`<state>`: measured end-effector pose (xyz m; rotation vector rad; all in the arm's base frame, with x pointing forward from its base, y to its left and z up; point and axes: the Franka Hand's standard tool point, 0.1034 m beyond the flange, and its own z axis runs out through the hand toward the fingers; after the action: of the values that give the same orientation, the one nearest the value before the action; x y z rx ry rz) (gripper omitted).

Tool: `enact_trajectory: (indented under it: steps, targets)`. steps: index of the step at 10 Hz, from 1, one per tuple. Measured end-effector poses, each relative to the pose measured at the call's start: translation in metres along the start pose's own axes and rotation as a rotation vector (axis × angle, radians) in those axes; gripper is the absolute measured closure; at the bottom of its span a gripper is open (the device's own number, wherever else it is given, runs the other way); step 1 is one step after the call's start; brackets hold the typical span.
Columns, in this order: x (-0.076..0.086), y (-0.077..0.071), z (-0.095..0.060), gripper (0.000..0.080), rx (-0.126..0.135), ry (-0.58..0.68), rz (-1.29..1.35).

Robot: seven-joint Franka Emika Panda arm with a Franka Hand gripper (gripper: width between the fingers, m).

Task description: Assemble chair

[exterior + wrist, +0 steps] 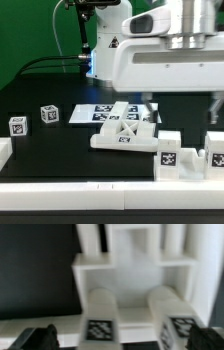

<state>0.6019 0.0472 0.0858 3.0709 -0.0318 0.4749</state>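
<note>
The two black fingers [40,339] of the gripper [128,340] stand spread wide and released, with nothing clasped between them. In the gap between the tips, the wrist view shows two chunky white legs [100,322] lying side by side, close but apart, each with a black-and-white square tag at its near end. Past them sits a white frame [125,272] with a squarish opening and slim bars running away from the camera; this part is blurred, and it cannot be told whether the legs touch it. In the exterior view the white arm [150,50] hangs over the exterior view's right side of the black table [60,160]. The chair [122,137] lies there in loose white pieces. An X-braced flat panel [110,139] lies near the middle, just in front of the marker board [88,114]. Two tagged blocks [170,157] sit near the front at the exterior view's right. Two small tagged cubes [49,114] stand well off at the exterior view's left, apart from each other. A plain white edge block [4,152] sits at the far left edge, and a long white strip [100,195] runs along the front of the table.
</note>
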Motion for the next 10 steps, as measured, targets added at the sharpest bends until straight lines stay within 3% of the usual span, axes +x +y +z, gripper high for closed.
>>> enact_trajectory:
  steps: [2, 5, 7, 10]
  targets:
    - [-0.003, 0.011, 0.014, 0.015, -0.013, 0.029, -0.011]
    - [0.004, 0.009, 0.039, 0.015, -0.022, 0.022, 0.0]
    - [0.0, 0.007, 0.066, 0.015, -0.037, 0.016, -0.006]
    - [-0.01, 0.002, 0.076, 0.015, -0.03, -0.012, -0.001]
